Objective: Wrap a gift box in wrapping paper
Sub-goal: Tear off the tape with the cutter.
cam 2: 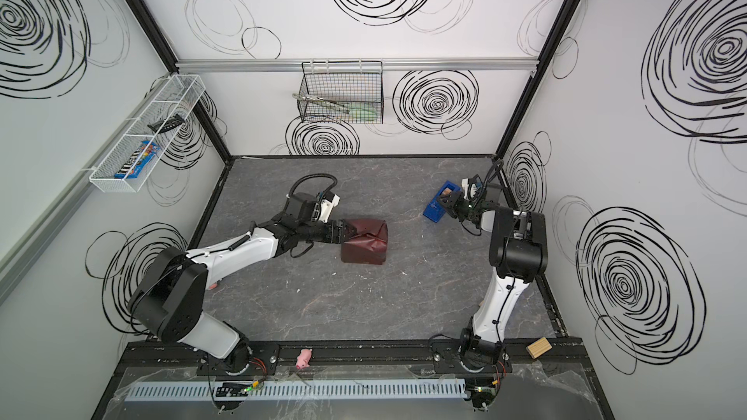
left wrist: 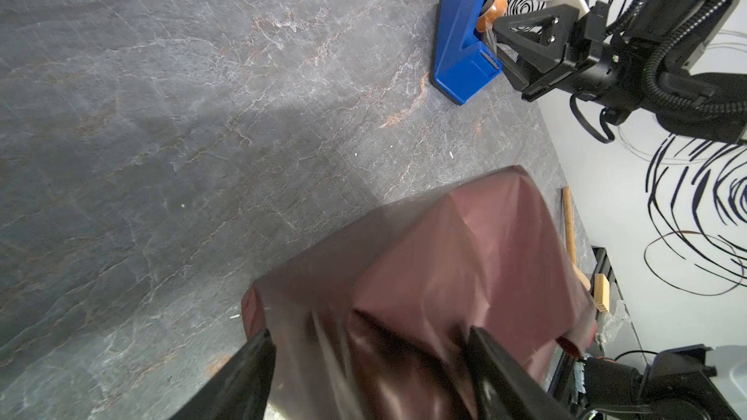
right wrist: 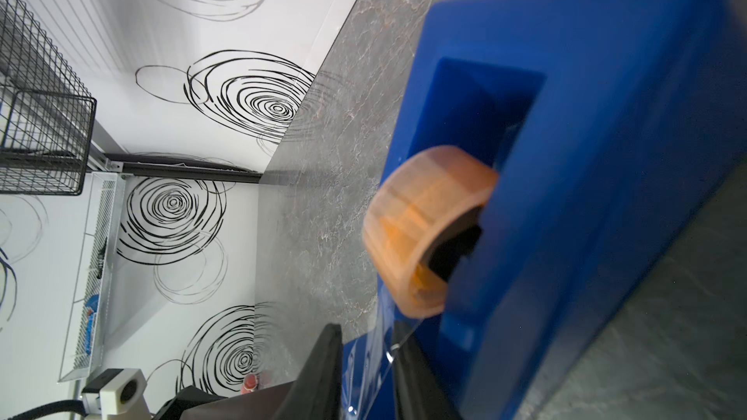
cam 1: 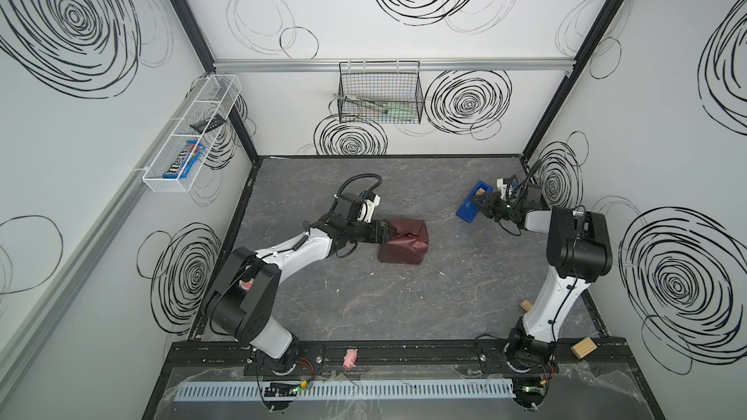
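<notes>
We are seeing the creased maroon wrapping paper (cam 1: pixel 404 242) folded into a blocky bundle near the middle of the grey marbled table (cam 1: pixel 404 309), with the gift box lying hidden inside. The left gripper (cam 1: pixel 389 232) is sitting at the bundle's 9 o'clock end, jaws spread wide astride crumpled paper. At 2 o'clock, the right gripper (right wrist: pixel 368 373) is standing narrowly parted around clear tape at the bright blue plastic tape dispenser (cam 1: pixel 465 210).

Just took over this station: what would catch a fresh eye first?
A lumpy maroon paper bundle sits mid-table, the left gripper at its end, jaws astride the folds. Near the far right corner, the right gripper is at a blue tape dispenser, clear tape running between its jaws.
</notes>
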